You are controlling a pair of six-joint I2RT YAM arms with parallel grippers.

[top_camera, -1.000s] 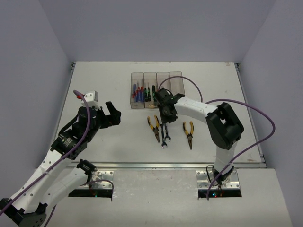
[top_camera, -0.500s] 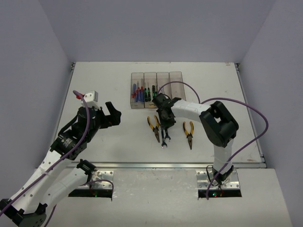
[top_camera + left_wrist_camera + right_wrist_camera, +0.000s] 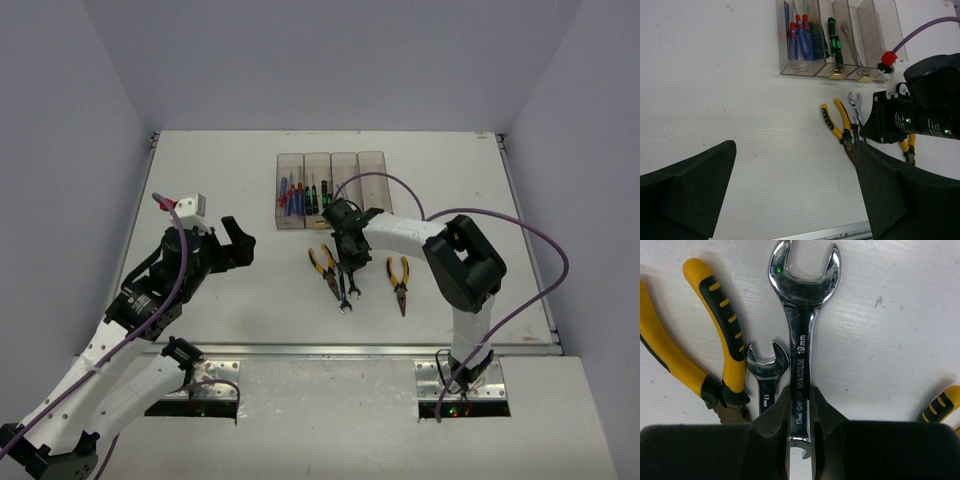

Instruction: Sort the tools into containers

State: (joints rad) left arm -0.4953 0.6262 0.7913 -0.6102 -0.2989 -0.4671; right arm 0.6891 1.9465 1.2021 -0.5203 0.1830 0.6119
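the right gripper (image 3: 801, 405) is down on the worktop (image 3: 200, 170) near its middle, its two fingers drawn in narrow against either side of the shank of the large wrench (image 3: 801, 345). it pinches this silver open-end tool close to one end, and the other open jaw of the wrench sticks out beyond the fingertips. the wrench lies flat on the worktop. a small wrench (image 3: 765, 385) lies parallel just beside it, its shank running under the gripper finger on that side. next over lie yellow-and-black pliers (image 3: 715, 340), one handle just beside the small wrench head. the second pliers (image 3: 399, 283) lie on the opposite side of the gripper, toward the right edge of the worktop and apart from the wrenches.

the containers (image 3: 800, 67) sit in a row a little farther toward the far edge, near the loose tools. the leftmost bin holds blue and red screwdrivers (image 3: 799, 37), and the next holds a green and black screwdriver (image 3: 834, 40).

the left gripper (image 3: 235, 243) hangs above the left half of the worktop, well apart from the tools, with its fingers spread wide and nothing between them.
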